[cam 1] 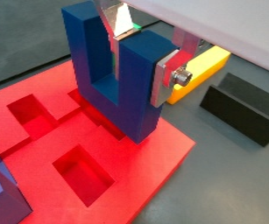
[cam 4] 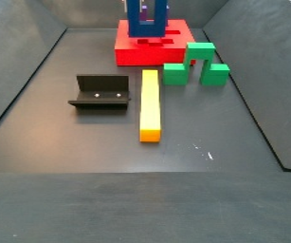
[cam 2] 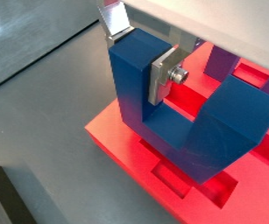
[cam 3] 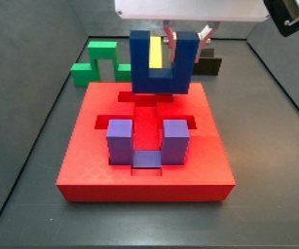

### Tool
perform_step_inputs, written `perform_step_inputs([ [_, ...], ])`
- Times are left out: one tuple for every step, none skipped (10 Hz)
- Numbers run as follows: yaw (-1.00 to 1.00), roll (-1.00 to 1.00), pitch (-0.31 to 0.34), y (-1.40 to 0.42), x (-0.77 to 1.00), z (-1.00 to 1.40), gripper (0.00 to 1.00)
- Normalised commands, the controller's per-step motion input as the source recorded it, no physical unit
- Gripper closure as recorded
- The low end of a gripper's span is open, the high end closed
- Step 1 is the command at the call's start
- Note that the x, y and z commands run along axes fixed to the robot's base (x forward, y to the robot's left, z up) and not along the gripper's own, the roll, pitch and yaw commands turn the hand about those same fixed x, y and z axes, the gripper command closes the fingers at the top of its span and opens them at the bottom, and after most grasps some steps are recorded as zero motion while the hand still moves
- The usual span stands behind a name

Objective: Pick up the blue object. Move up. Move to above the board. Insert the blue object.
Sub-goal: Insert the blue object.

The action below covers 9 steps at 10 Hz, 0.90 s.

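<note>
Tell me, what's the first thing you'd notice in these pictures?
Probably the blue object, a U-shaped block clamped in the gripper just over the far end of the big red board. Next, the purple block already sitting in the board's near end. On the floor beside the board lie a long yellow bar and a green block.

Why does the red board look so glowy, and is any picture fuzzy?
In both wrist views the board glows bright red, so its recess edges look soft. The claw holding the blue object is close to the camera, so it looks stretched. In a side view the blue object is far off and small, so detail is lost.
</note>
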Motion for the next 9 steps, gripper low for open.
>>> perform_step_inputs([
  [0.12,-0.01,-0.100,0.00,-0.22,-0.13,1.00],
  [0.11,-0.04,-0.121,0.00,-0.26,-0.17,1.00],
  [0.05,-0.01,-0.124,0.00,-0.31,-0.13,1.00],
  [0.00,-0.01,-0.110,0.00,-0.33,-0.05,1.00],
  [0.00,-0.14,-0.119,0.04,-0.34,-0.01,1.00],
  [0.00,-0.19,-0.153,0.06,-0.23,0.00,1.00],
  [-0.01,-0.12,-0.147,0.01,0.00,-0.05,1.00],
  [0.00,0.00,-0.111,0.00,0.08,-0.15,1.00],
  [0.00,0.00,-0.081,0.00,0.09,-0.16,1.00],
])
